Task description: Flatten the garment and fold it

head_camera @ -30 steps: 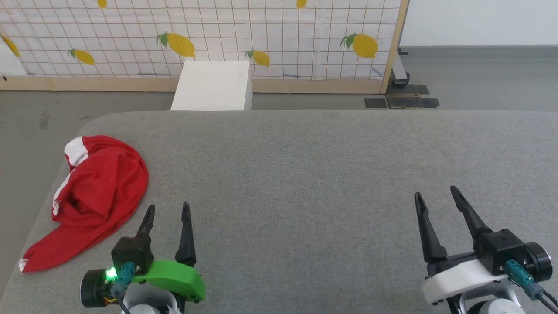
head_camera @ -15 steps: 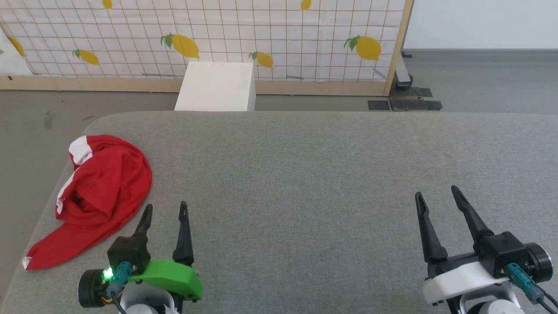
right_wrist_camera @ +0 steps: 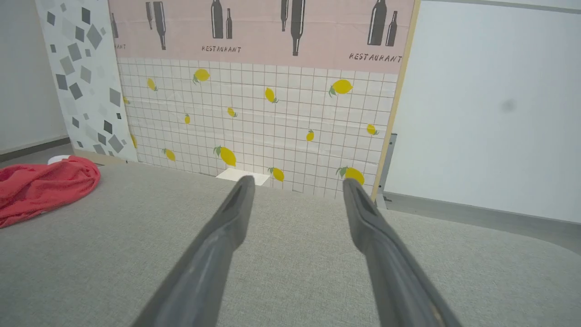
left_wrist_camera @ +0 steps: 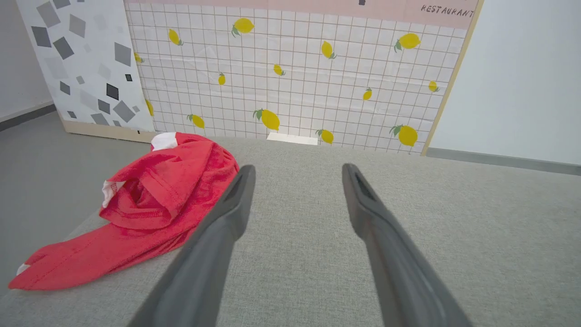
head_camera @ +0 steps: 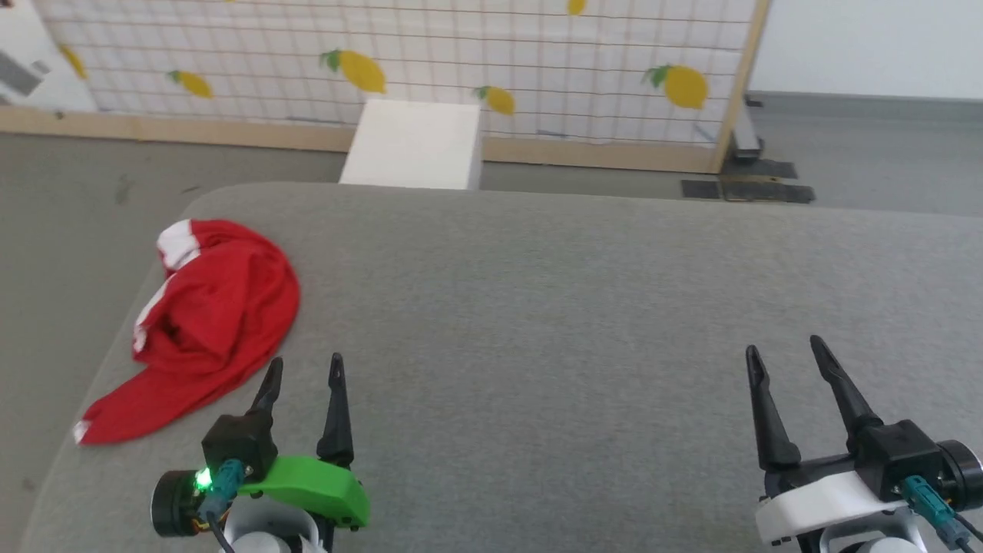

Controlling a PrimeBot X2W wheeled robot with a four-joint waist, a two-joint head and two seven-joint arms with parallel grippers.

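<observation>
The garment [head_camera: 211, 322] is a crumpled red heap with white patches, lying near the left edge of the grey table [head_camera: 537, 307]; one end trails toward the front left corner. It also sits left of the fingers in the left wrist view [left_wrist_camera: 154, 204] and at the far left of the right wrist view [right_wrist_camera: 43, 186]. My left gripper [head_camera: 306, 371] stands open just right of and nearer than the heap, not touching it, nothing between its fingers. My right gripper [head_camera: 785, 349] stands open and empty at the lower right, far from the cloth.
A white box [head_camera: 415, 146] stands on the floor beyond the table's far edge. Behind it runs a lemon-print tiled screen [head_camera: 461, 61] on a wooden frame. Grey floor lies beyond the table's left edge, close to the garment.
The whole picture has shifted right and slightly tilted, so the head camera has turned left. Both grippers stay open and the garment lies as before.
</observation>
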